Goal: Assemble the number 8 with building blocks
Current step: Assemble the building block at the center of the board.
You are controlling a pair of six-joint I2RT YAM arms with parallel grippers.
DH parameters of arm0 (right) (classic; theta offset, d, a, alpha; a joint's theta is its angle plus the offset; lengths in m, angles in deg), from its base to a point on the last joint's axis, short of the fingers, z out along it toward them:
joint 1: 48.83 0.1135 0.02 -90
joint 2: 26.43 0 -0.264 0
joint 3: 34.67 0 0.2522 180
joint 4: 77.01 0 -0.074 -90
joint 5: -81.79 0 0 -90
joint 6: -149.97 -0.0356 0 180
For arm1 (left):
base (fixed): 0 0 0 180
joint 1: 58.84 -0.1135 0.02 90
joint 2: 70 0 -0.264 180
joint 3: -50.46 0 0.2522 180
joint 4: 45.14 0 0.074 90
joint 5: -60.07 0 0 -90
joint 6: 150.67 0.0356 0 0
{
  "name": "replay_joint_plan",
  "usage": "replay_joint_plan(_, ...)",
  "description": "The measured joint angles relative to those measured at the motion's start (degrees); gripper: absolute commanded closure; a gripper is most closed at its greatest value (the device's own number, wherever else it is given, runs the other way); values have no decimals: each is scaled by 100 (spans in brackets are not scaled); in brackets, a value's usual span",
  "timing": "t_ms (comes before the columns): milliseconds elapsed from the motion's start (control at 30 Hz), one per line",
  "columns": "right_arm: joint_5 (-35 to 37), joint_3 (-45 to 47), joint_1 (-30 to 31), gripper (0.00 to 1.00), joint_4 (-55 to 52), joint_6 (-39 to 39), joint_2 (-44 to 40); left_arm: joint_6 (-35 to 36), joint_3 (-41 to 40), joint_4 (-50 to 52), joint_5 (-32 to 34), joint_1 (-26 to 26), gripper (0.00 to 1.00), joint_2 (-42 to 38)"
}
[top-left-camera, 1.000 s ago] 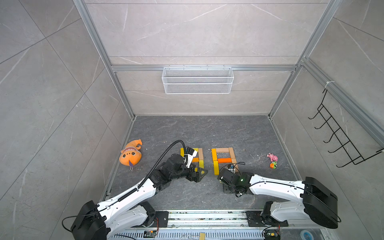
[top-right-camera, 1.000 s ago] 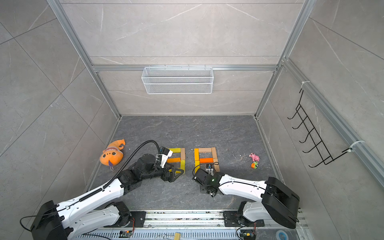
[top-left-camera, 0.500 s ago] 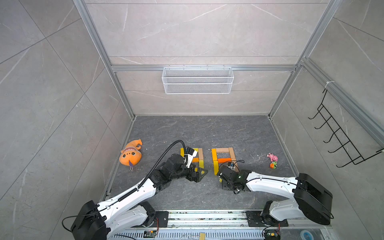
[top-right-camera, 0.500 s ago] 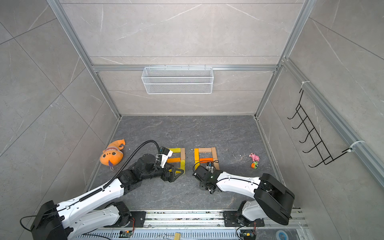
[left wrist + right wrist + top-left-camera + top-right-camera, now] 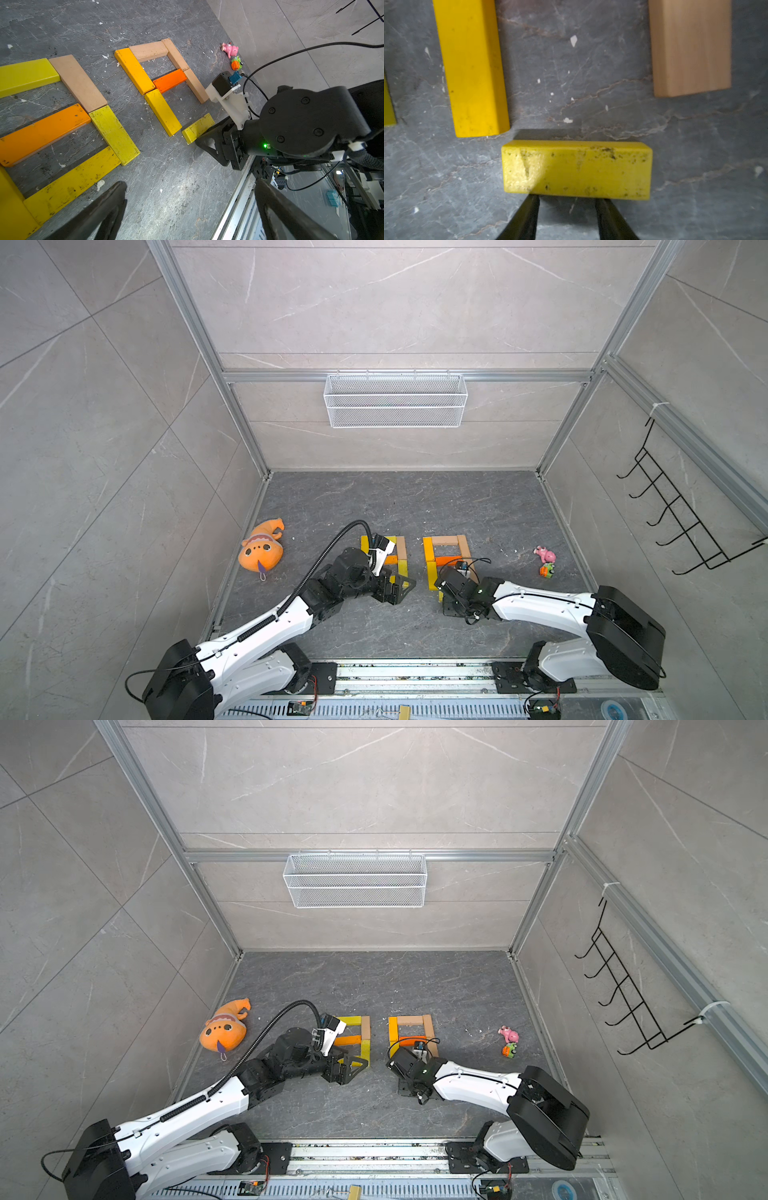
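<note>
Left gripper gapes wide, empty. Right gripper, jaws apart, tips at a yellow block's edge on the tabletop.

Loose block before right figure, seemingly just apart; plush far left.

Building blocks: no legible print.
Right arm, left arm: no legible brand or number.
Walls, floor: no legible signs.

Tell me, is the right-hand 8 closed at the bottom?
Not yet: the yellow block by the right gripper is apart from the tan bar, leaving a gap.
</note>
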Motion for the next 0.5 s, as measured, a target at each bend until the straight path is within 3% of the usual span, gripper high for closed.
replay_joint_plan(500, -11, -46, -243, 55, 219, 114, 127, -2, 0, -35, 2, 0, 1, 72)
